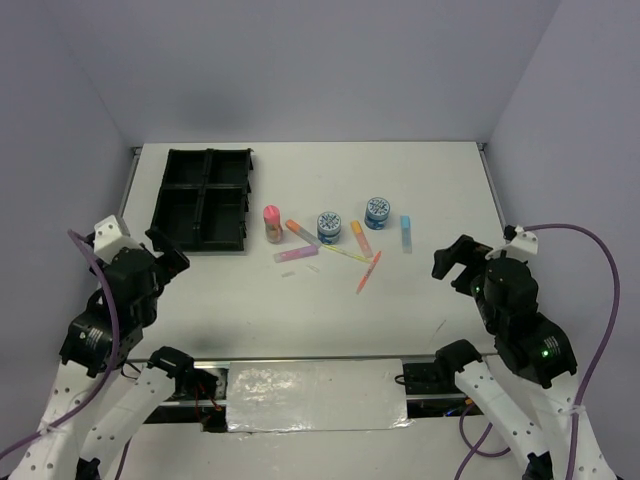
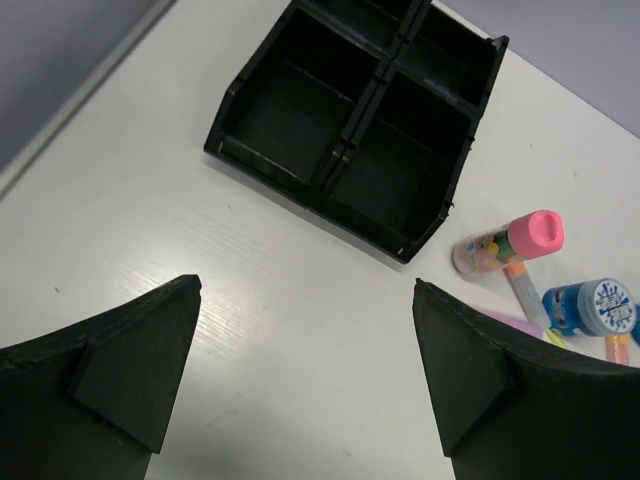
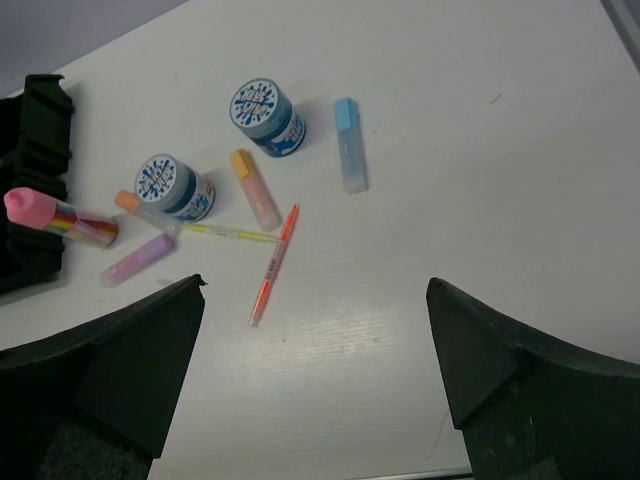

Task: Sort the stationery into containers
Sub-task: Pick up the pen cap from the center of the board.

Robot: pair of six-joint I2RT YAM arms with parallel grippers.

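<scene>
**Kid:** What shows from up top?

**Robot:** My left gripper (image 1: 166, 251) and my right gripper (image 1: 455, 262) hang over the white table (image 1: 420, 180). Both have wide jaws and hold nothing. The black plastic tray (image 1: 204, 186) with four boxes sits just past my left gripper. The stationery lies on the table in a bunch between my two grippers. It is beside the tray, not in it.

**Kid:** How many things?

**Robot:** There are two round blue-patterned tins (image 1: 328, 226) and one pink-capped tube (image 1: 271, 222). There are four short markers: a light-blue marker (image 1: 406, 233), an orange marker (image 1: 356, 236), a pink marker (image 1: 296, 254) and an orange-capped marker (image 1: 300, 232). There are two thin pens: an orange pen (image 1: 369, 271) and a yellow-green pen (image 1: 343, 254).

**Kid:** And your left wrist?

**Robot:** The tray sits ahead, past my wide fingers (image 2: 150, 360). The tube lies near its right corner, not touching, with one tin just to the right of it.

**Kid:** Your right wrist?

**Robot:** The bunch lies ahead and to the left, apart from my wide fingers. The orange pen is closest, and only bare table lies between us. The light-blue marker lies just beside one tin.
</scene>
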